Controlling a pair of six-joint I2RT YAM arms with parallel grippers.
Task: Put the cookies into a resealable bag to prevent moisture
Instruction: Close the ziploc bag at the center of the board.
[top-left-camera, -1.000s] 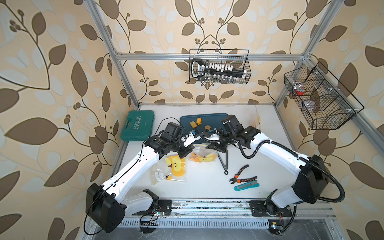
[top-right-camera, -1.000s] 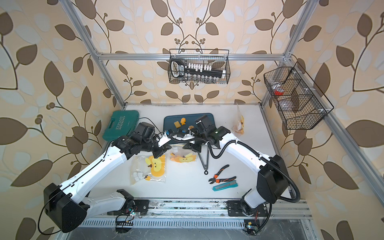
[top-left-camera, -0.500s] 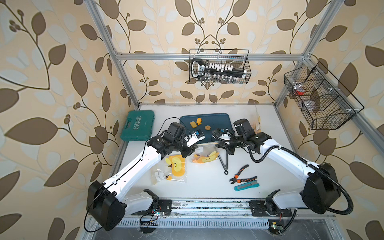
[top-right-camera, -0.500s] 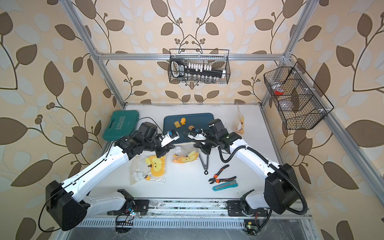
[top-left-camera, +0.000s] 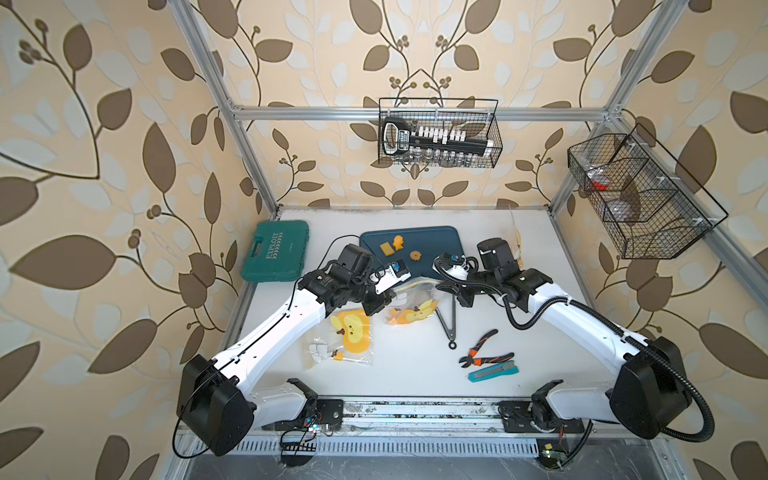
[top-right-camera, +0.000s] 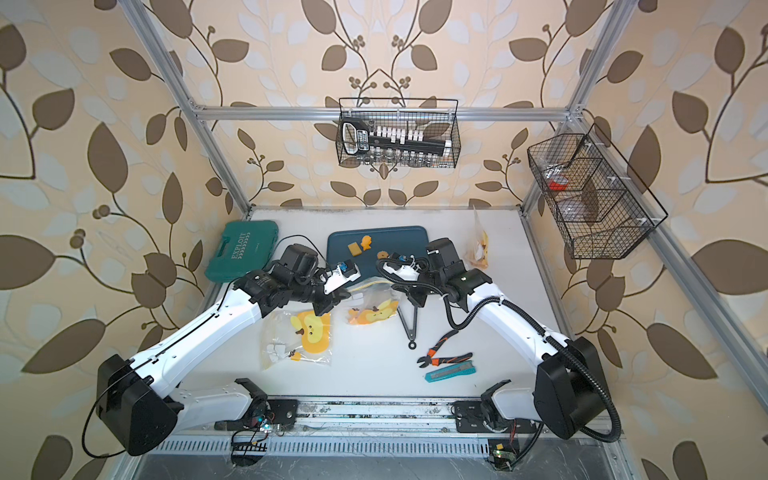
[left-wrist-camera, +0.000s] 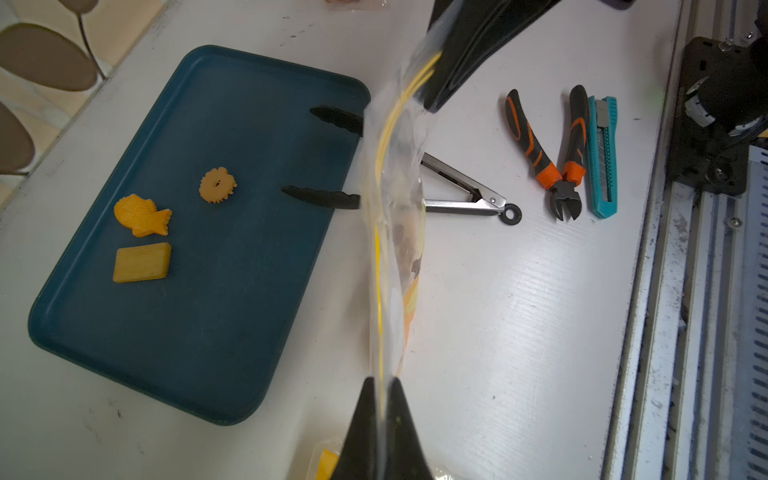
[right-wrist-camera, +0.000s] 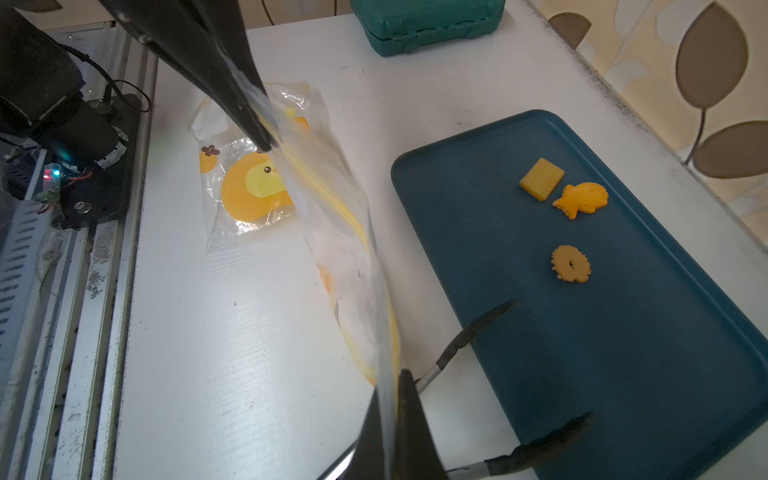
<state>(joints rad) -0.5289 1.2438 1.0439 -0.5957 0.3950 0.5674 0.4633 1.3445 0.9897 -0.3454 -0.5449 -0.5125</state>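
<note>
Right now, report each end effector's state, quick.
Left end effector: closed, pinching one end of the bag.
Right end effector: closed, pinching the other end of the same bag.

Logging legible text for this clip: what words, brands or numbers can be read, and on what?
"EXPLOIT": on the lid of the green tool case, with a row of chevrons under it.
Smaller print beside that word: too small to read.
Label on the black tool holder in the wire basket on the back wall: blurred, unreadable.
</note>
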